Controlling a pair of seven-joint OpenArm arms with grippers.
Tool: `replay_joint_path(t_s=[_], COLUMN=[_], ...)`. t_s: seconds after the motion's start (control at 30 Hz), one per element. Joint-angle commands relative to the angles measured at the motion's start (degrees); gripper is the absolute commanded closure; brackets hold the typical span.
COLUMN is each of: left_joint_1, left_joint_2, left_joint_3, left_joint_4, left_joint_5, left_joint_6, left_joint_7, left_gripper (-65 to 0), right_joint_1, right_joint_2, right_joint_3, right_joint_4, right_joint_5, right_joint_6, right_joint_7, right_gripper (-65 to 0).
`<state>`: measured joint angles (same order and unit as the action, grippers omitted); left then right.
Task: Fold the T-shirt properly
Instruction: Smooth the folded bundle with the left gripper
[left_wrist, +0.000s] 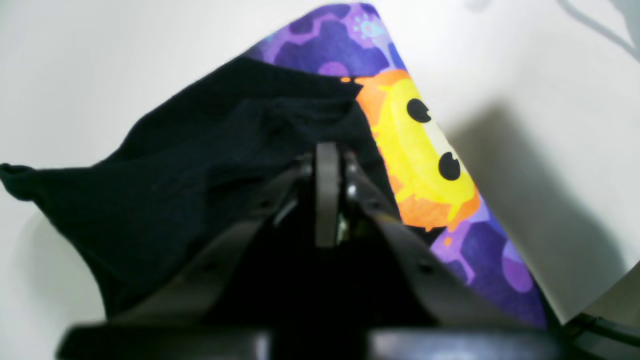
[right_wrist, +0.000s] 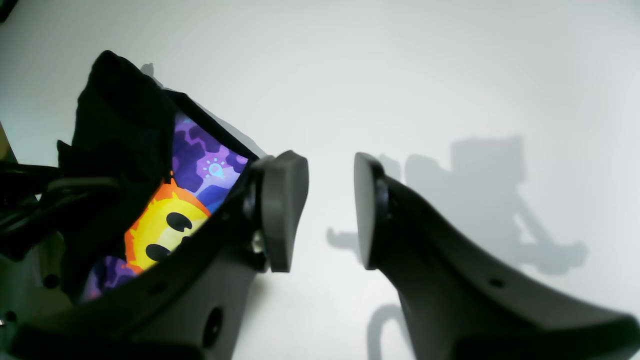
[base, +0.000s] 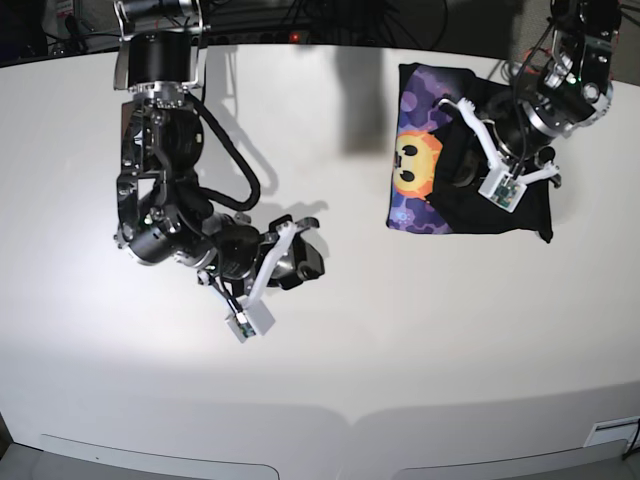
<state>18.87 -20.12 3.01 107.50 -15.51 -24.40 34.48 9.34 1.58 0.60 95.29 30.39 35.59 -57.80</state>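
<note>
While the right gripper (base: 300, 245) is held over bare white table (base: 330, 330) on the left of the base view, its jaws are seen standing apart with nothing between them. Wide open room is found around it on the tabletop, toward the near edge and across the middle.

Further right, the T-shirt (base: 450, 215) is seen lying near the far edge of the table, gathered into a compact, roughly rectangular bundle. Purple hexagon print and an orange-yellow sun face are shown along its left part; plain black cloth is folded over the rest. Its left and near edges are fairly straight, and its near right corner is drawn to a point.

The left gripper (base: 470, 165) is held above the shirt, with jaws pressed together and black cloth bunched beneath them.
</note>
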Motion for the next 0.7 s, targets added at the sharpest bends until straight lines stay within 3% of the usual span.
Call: replay_joint_path(t_s=[0.0,0.27,0.5,0.6,0.67], left_joint_1=[-0.3,-0.1,-0.5,-1.6,-2.2], left_joint_2=[-0.4,-1.2,-4.8,-4.6,-4.5], left_joint_3=[-0.3,-1.1,-4.7,-4.7,-4.7], left_joint_4=[0.9,0.9,0.9,0.9,0.9], left_joint_5=[-0.7,-2.1,-16.7,-16.0,-15.4], left_joint_6=[0.0,0.0,-0.6,-4.0,-6.2], left_joint_7=[-1.0,2.6,2.8,1.4,0.3], left_gripper=[0.0,0.0,-0.3,-23.2,-27.0], right_joint_1=[1.3,1.3,1.3,1.2,1.3], right_joint_2=[0.0,0.0,0.0,0.0,0.0], right_joint_3=[0.0,0.0,0.0,0.0,0.0], right_joint_4=[0.9,0.9,0.9,0.9,0.9], right_joint_5=[1.3,1.3,1.4,1.4,1.4], right_joint_6=[0.2,0.2,0.2,0.2,0.2], right_joint_7=[1.2,1.2,1.2,1.2,1.0], right_gripper=[-18.6,-18.6,-18.6,-18.6,-18.6])
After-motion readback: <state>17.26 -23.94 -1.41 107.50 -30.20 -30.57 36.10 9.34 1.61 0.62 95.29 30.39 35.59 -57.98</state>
